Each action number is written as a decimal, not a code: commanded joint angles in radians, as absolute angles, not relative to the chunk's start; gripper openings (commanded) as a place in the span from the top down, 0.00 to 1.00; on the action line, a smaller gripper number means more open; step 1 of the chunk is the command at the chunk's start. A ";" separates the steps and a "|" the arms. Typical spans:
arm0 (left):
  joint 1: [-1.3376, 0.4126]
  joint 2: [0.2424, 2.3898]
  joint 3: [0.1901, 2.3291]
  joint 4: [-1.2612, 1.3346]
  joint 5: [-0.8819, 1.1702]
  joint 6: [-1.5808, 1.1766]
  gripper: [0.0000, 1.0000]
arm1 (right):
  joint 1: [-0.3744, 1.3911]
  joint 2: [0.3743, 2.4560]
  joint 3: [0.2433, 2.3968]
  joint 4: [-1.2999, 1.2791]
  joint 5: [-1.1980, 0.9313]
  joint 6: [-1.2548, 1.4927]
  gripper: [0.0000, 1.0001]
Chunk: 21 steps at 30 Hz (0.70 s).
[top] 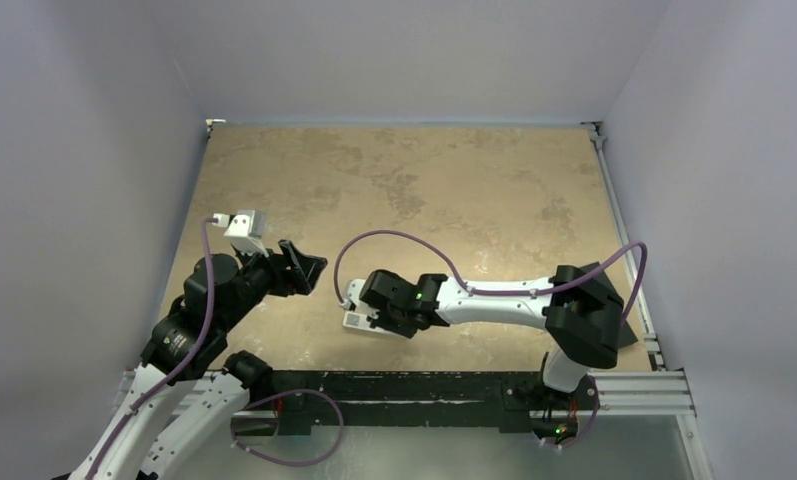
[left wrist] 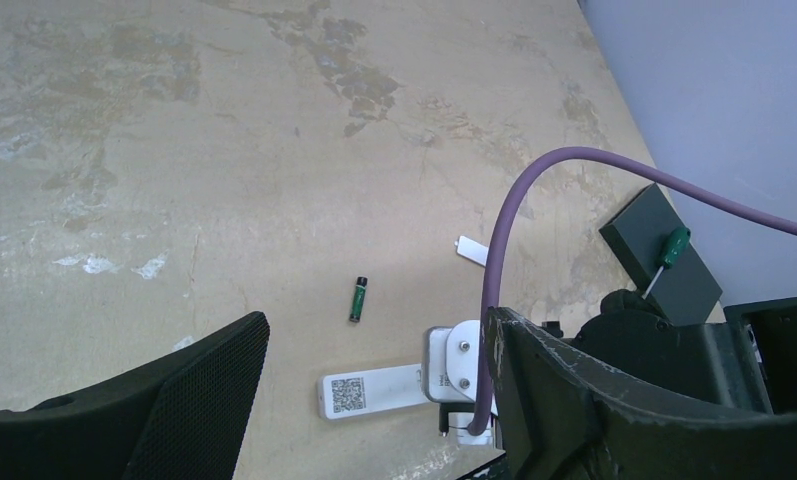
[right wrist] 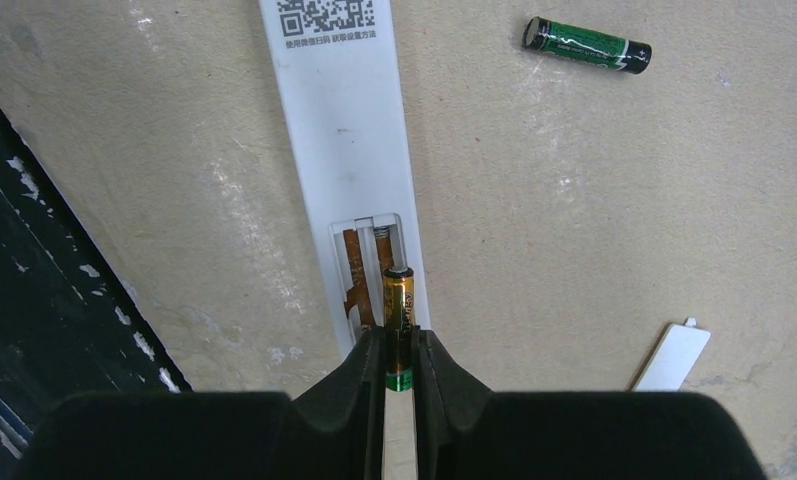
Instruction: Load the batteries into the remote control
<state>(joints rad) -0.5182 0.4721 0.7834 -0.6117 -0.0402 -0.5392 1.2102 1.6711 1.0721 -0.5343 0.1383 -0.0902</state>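
Note:
The remote control (right wrist: 344,120) lies back-up on the table, a QR label at one end and its battery recess (right wrist: 364,265) uncovered. My right gripper (right wrist: 399,342) is shut on a gold-copper battery (right wrist: 398,298), whose free end sits over the right-hand slot of the recess. The second battery (right wrist: 587,45), dark green, lies loose on the table beyond the remote, also in the left wrist view (left wrist: 358,299). My left gripper (left wrist: 376,330) hangs open and holds nothing, up and to the left of the remote (left wrist: 374,390). From above, the right gripper (top: 399,305) covers most of the remote (top: 359,321).
A small white battery cover (right wrist: 672,357) lies on the table beyond the remote. A black flat pad (left wrist: 639,235) with a green-handled screwdriver (left wrist: 666,260) on it sits near the right wall. The black front rail (right wrist: 34,250) runs close beside the remote.

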 commanded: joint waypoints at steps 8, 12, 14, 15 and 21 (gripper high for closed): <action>-0.513 0.469 0.782 -0.582 -0.038 -0.546 0.21 | 1.204 1.693 1.124 -0.509 0.143 -0.098 0.80; -0.514 0.469 0.783 -0.582 -0.040 -0.546 0.21 | 1.204 1.695 1.124 -0.508 0.137 -0.099 0.79; -0.514 0.469 0.782 -0.582 -0.040 -0.545 0.21 | 1.204 1.695 1.124 -0.506 0.138 -0.100 0.79; -0.514 0.469 0.782 -0.582 -0.039 -0.545 0.21 | 1.204 1.695 1.124 -0.505 0.138 -0.099 0.78; -0.514 0.469 0.782 -0.583 -0.040 -0.546 0.21 | 1.203 1.697 1.121 -0.503 0.151 -0.095 0.77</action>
<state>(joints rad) -0.5175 0.4721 0.7834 -0.6117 -0.0402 -0.5392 1.2095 1.6997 1.0843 -0.5262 0.1383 -0.0902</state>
